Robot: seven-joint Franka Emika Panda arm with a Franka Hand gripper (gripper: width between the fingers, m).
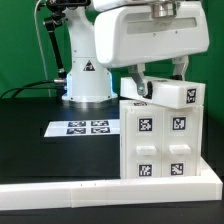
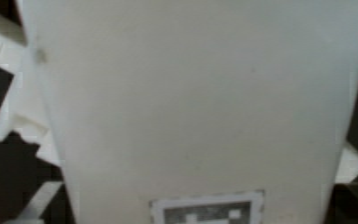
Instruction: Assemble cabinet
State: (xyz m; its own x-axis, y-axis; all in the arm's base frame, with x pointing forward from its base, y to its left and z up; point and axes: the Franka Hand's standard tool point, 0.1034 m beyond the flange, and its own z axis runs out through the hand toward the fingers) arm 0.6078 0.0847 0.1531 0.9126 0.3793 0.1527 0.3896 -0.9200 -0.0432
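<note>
The cabinet (image 1: 160,145) is a white blocky box with several black-and-white tags on its front, standing at the exterior view's right against the front ledge. A smaller white piece (image 1: 172,96) with tags lies tilted on its top. My gripper (image 1: 160,78) hangs straight over it, a dark finger (image 1: 140,80) down each side of the piece, and looks shut on it. In the wrist view a white panel (image 2: 194,100) with a tag (image 2: 208,210) at its edge fills almost the whole picture. My fingertips are hidden there.
The marker board (image 1: 85,127) lies flat on the black table left of the cabinet. The arm's white base (image 1: 88,80) stands behind it. A white ledge (image 1: 90,195) runs along the table's front edge. Cables hang at the back left.
</note>
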